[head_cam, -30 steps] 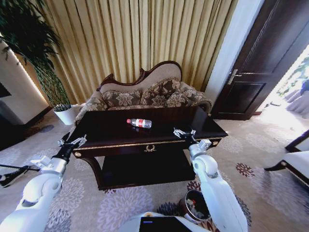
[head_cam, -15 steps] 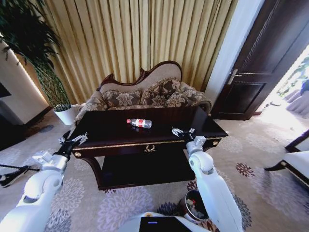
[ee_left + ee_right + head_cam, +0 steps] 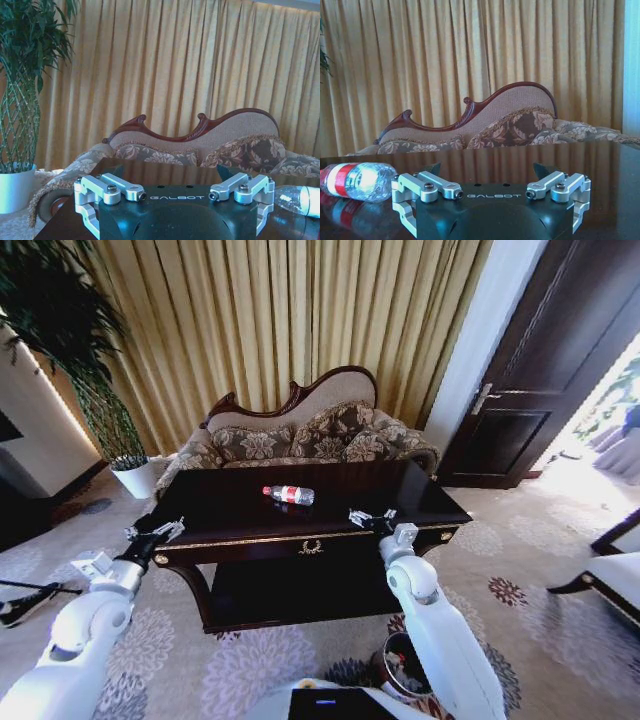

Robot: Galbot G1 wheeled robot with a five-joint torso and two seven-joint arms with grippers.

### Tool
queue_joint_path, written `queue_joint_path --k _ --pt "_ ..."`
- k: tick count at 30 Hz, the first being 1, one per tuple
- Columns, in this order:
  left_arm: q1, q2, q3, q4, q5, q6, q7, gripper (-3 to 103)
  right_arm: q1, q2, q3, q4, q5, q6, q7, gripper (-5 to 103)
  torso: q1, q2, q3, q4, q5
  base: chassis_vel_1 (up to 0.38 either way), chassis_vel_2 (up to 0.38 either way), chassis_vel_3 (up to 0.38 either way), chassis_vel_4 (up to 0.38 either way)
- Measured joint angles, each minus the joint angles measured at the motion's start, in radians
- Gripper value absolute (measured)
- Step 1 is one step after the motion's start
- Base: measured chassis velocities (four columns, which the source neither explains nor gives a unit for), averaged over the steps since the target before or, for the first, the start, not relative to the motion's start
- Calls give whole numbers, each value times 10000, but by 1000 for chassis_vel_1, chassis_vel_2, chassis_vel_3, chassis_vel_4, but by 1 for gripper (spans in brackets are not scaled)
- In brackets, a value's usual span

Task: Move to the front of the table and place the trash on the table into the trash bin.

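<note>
A clear plastic bottle (image 3: 288,494) with a red label lies on its side near the middle of the dark glossy table (image 3: 240,515). My right gripper (image 3: 370,517) hovers open over the table's front right part, with the bottle (image 3: 355,181) a short way off to its side and nothing between the fingers (image 3: 543,170). At the table's front left corner my left gripper (image 3: 153,532) is open and empty; the bottle (image 3: 300,200) lies far across the top from it. On the carpet the dark trash bin (image 3: 398,665) stands low, partly hidden by my right arm.
A carved sofa (image 3: 300,435) stands close behind the table, before gold curtains. A plant in a white pot (image 3: 135,478) is at the back left. At the right are a dark door (image 3: 540,370) and a pale-cushioned bench (image 3: 620,580).
My right gripper has stayed in about the same spot over the table's front. The left arm has shifted only slightly.
</note>
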Motion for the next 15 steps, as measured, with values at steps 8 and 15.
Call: queue_joint_path --k 8,15 --pt "14 222 5 -111 -505 279 -38 100 -36 12 199 -32 45 121 7 100 0 0 0 0 0 0 0 0 0" --pt "-145 542 -132 -58 -220 570 -411 100 35 37 198 -192 6 310 -45 100 0 0 0 1 0 0 0 0 0"
